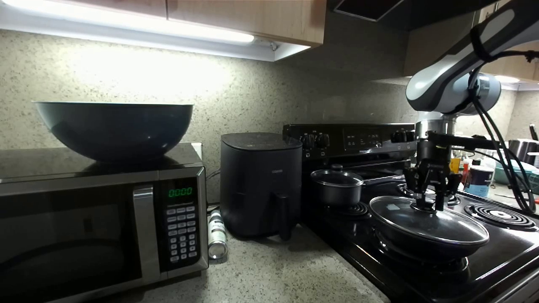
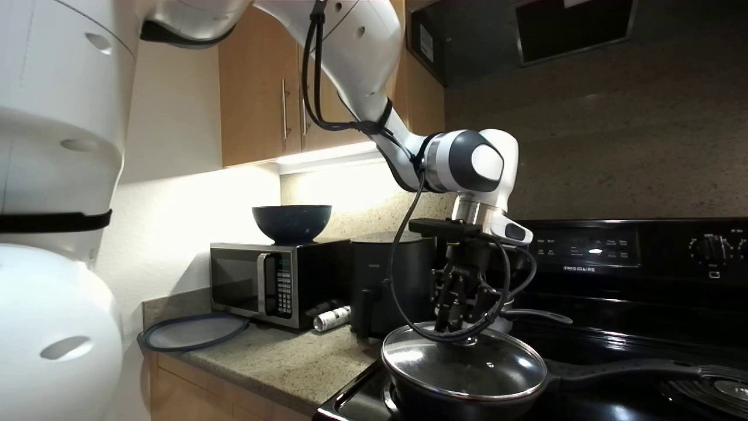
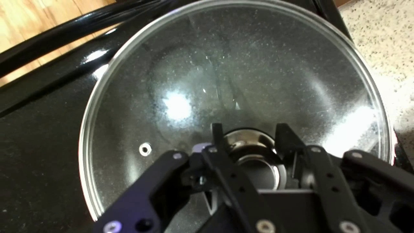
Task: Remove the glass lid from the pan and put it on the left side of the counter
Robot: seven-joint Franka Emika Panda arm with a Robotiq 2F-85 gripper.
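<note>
The glass lid (image 1: pixel 454 223) lies on the black pan (image 1: pixel 421 248) on the stovetop. Both also show in an exterior view, lid (image 2: pixel 432 362) over pan (image 2: pixel 467 409), with the pan's handle (image 2: pixel 619 368) pointing right. The lid (image 3: pixel 226 64) fills most of the wrist view. My gripper (image 1: pixel 430 205) points down, slightly tilted, at the lid's knob (image 3: pixel 258 173). In the wrist view the fingers (image 3: pixel 250 127) are partly closed, one on each side of the knob; whether they press on it cannot be told. The grey speckled counter (image 1: pixel 269 273) lies beside the stove.
An air fryer (image 1: pixel 261 185), a small lidded pot (image 1: pixel 337 189) and a lying can (image 1: pixel 217 240) are nearby. A microwave (image 1: pixel 76 235) bears a large bowl (image 1: pixel 118 130). A flat dark-rimmed disc (image 2: pixel 196 333) lies at the counter's far left. A cable loop (image 2: pixel 403 304) hangs by the gripper.
</note>
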